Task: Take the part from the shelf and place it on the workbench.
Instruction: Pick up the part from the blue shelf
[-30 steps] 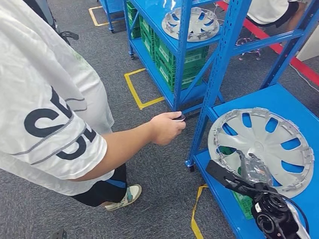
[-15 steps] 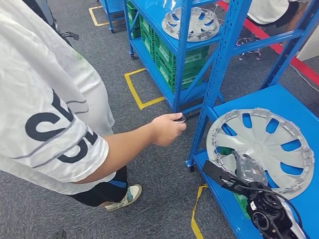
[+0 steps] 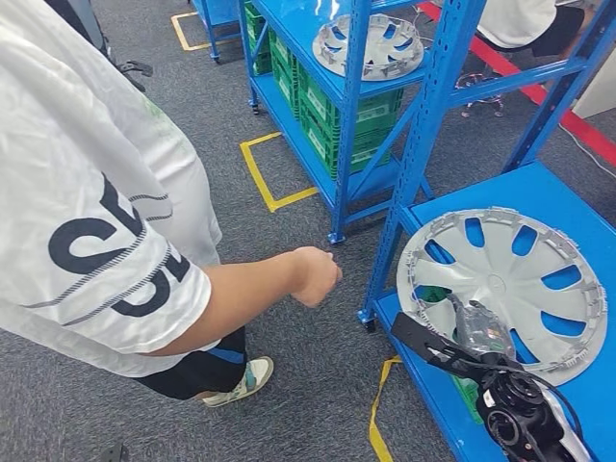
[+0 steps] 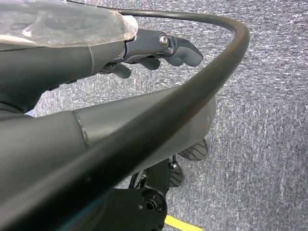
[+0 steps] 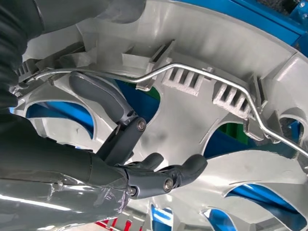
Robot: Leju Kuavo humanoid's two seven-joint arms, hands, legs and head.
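A silver hubcap (image 3: 523, 255) lies flat on the upper blue deck (image 3: 559, 188) of the near shelf, at the right of the head view. My right hand (image 3: 481, 330) sits at the hubcap's near rim with its fingers open. From the right wrist I see the hubcap's ribbed underside (image 5: 203, 110) with its wire ring, and my right hand's dark fingers (image 5: 160, 175) in front of it. My left hand (image 4: 160, 48) hangs over grey carpet with its fingers loosely apart and nothing in them.
A person in a white shirt (image 3: 87, 192) stands close on the left, their fist (image 3: 316, 274) stretched toward the blue shelf post (image 3: 407, 183). A farther blue shelf carries another hubcap (image 3: 367, 43) above green crates (image 3: 342, 120). Yellow tape (image 3: 272, 178) marks the carpet.
The hubcap and my right hand have slid slightly left, toward the shelf's edge. The person's hand has dropped and pulled back a little; the small dark object it held is hidden.
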